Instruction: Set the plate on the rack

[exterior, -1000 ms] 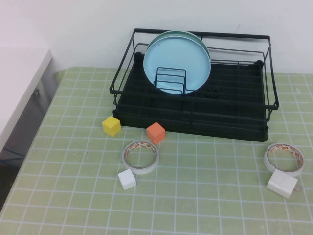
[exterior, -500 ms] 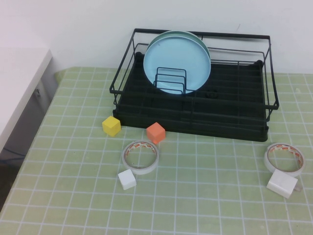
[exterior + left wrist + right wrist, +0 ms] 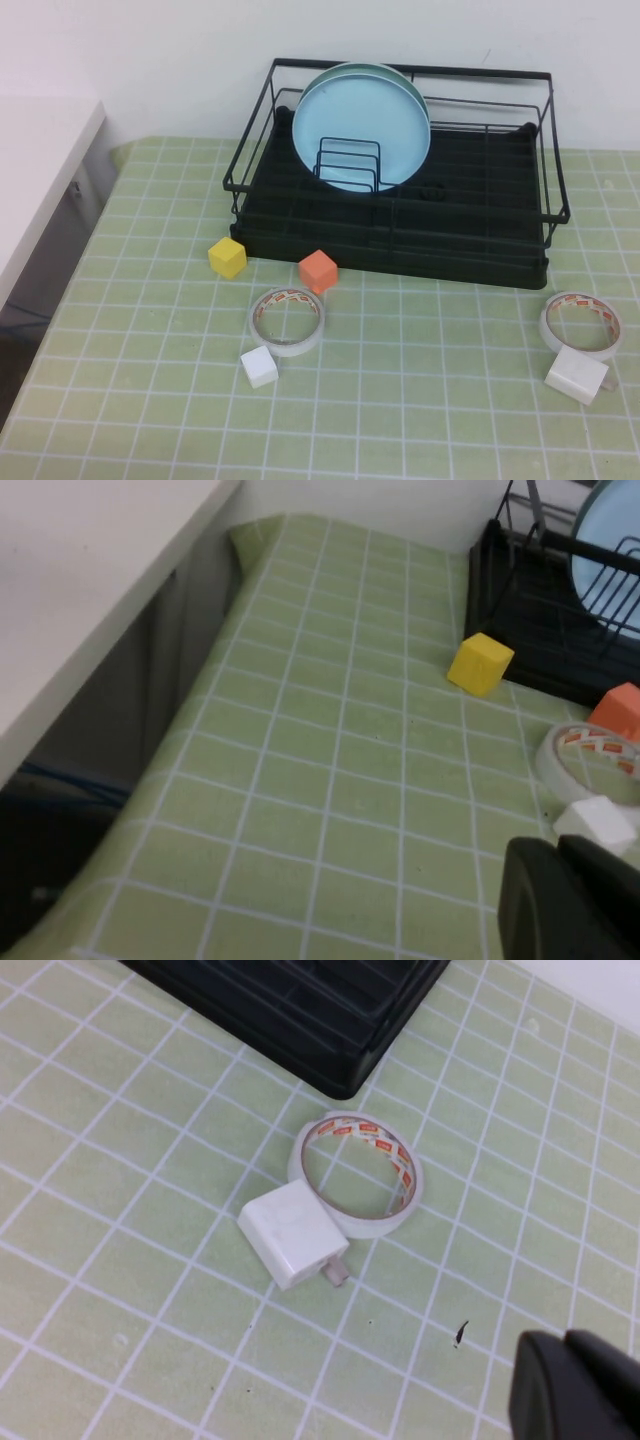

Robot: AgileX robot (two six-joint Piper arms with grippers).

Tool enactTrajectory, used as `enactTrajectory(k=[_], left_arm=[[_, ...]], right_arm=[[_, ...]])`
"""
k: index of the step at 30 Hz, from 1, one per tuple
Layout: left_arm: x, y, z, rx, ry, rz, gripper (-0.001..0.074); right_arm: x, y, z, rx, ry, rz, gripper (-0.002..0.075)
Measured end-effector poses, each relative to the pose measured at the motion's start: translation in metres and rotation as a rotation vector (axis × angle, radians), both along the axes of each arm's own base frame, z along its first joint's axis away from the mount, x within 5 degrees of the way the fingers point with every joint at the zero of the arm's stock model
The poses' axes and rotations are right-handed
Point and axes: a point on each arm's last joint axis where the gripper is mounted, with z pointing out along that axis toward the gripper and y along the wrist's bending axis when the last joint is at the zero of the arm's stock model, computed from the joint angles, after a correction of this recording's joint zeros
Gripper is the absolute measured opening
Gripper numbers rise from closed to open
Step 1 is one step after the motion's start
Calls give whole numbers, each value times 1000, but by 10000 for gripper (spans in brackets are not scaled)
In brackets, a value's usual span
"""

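Observation:
The light sky-blue plate [image 3: 360, 115] stands upright in the black wire rack [image 3: 470, 225] at the back of the table, leaning behind the divider loops. A pale green plate [image 3: 412, 82] stands right behind it, only its rim showing. Neither arm appears in the high view. In the left wrist view my left gripper [image 3: 560, 850] is shut and empty, low over the mat near the table's left side, with the plate [image 3: 615, 560] and rack [image 3: 520, 590] far ahead. My right gripper [image 3: 565, 1342] is shut and empty at the front right, well short of the rack.
In front of the rack lie a yellow cube [image 3: 227, 257], an orange cube [image 3: 318, 270], a tape roll [image 3: 287, 319] and a white cube [image 3: 259, 366]. At the right are another tape roll [image 3: 581, 325] and a white plug block [image 3: 576, 377]. A white table [image 3: 40, 170] borders the left.

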Motion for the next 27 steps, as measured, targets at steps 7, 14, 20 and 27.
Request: enactTrajectory(k=[7, 14, 20, 27], left_arm=[[-1, -6, 0, -197, 37, -15, -1], [-2, -8, 0, -177, 36, -40, -1], [-2, -8, 0, -71, 18, -68, -1], [-2, -7, 0, 31, 5, -90, -1]], right_arm=[[0, 0, 0, 0, 0, 0, -2], [0, 0, 0, 0, 0, 0, -2], [0, 0, 0, 0, 0, 0, -2], [0, 0, 0, -1, -1, 1, -2]])
